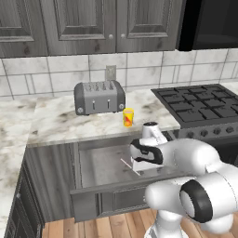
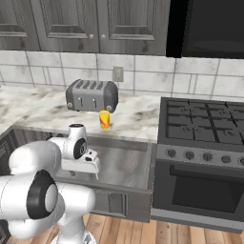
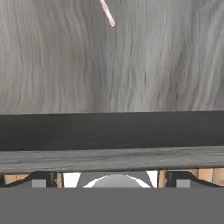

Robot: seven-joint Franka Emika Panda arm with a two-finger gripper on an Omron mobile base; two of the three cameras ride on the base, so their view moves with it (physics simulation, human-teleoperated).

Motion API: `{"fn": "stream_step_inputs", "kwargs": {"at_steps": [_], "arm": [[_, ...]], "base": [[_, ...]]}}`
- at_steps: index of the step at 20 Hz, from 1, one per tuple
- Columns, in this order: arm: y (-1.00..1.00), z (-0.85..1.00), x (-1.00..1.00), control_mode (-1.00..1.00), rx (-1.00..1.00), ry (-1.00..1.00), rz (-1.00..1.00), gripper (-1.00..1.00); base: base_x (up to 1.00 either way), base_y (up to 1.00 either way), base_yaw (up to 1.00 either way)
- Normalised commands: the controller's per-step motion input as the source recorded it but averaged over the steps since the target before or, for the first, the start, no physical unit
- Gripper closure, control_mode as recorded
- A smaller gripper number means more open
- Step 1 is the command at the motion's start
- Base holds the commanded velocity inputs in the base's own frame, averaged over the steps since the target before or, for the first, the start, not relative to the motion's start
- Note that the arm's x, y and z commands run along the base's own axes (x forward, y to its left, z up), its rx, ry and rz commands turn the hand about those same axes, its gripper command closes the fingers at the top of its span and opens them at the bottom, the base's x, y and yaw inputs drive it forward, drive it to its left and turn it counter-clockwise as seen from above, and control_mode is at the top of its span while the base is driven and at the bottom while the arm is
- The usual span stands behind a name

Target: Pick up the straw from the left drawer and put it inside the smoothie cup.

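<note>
The left drawer (image 1: 100, 162) (image 2: 128, 164) stands pulled out under the counter. On its grey floor (image 3: 131, 65) lies the straw (image 1: 129, 166) (image 3: 107, 13), a thin pale pink stick; just one end of it reaches into the top of the hand view. My gripper (image 1: 140, 168) (image 2: 94, 170) (image 3: 111, 178) hangs over the drawer's front part, pointing down, just right of the straw and clear of it. Its fingertips (image 3: 38, 179) sit wide apart with nothing between them, so it is open. The smoothie cup (image 1: 128, 117) (image 2: 104, 119), small and yellow, stands upright on the counter behind the drawer.
A grey toaster (image 1: 99, 97) (image 2: 92, 95) sits on the marble counter just behind the cup. A gas stove (image 1: 200, 109) (image 2: 202, 128) with an oven below is to the right. Closed upper cabinets (image 1: 79, 23) hang above. The drawer's front edge (image 3: 109, 131) crosses below the hand.
</note>
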Motion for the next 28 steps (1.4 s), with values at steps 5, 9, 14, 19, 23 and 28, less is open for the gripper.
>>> {"fn": "stream_step_inputs", "kwargs": {"at_steps": [5,9,14,19,23,28], "arm": [[0.14,0.44,0.23,-1.0,0.0,-0.01,0.0,-1.0],[0.17,0.08,0.55,-1.0,0.0,-0.07,0.0,-1.0],[0.16,0.0,0.63,-1.0,0.0,-0.05,0.0,-1.0],[0.13,0.0,0.63,-1.0,0.0,0.0,0.0,-1.0],[0.03,-0.02,0.37,-1.0,0.0,0.0,0.0,-1.0],[0.0,-0.07,0.19,-1.0,0.0,0.0,0.01,-1.0]], "base": [[0.0,0.0,0.0],[0.0,0.0,0.0],[0.0,0.0,0.0],[0.0,0.0,0.0],[0.0,0.0,0.0],[0.0,0.0,0.0]]}}
